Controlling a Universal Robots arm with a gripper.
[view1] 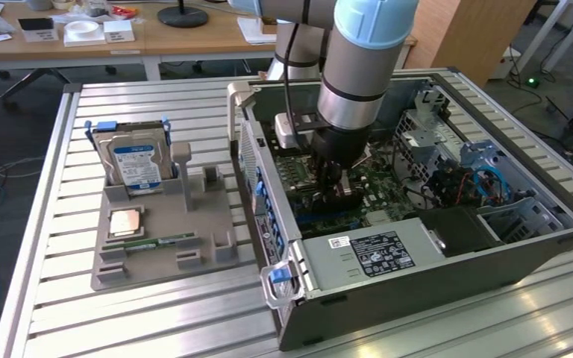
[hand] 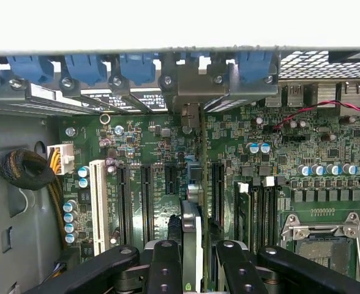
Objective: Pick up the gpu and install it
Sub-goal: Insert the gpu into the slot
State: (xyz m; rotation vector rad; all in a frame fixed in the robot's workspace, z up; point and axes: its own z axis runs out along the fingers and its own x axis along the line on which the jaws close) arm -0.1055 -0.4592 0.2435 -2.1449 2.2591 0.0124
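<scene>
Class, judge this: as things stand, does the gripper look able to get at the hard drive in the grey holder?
Probably not directly: the gripper is down inside the computer case, whose wall stands between it and the hard drive.

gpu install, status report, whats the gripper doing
Gripper down inside the pc case, shut on the gpu. Card held edge-on just above the motherboard slots. Nothing seen blocking the way.

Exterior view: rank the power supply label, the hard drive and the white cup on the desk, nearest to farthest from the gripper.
From the gripper:
1. Power supply label, inside the case, just toward the camera.
2. Hard drive, upright in the holder at the exterior view's left.
3. White cup, on the far desk.
</scene>
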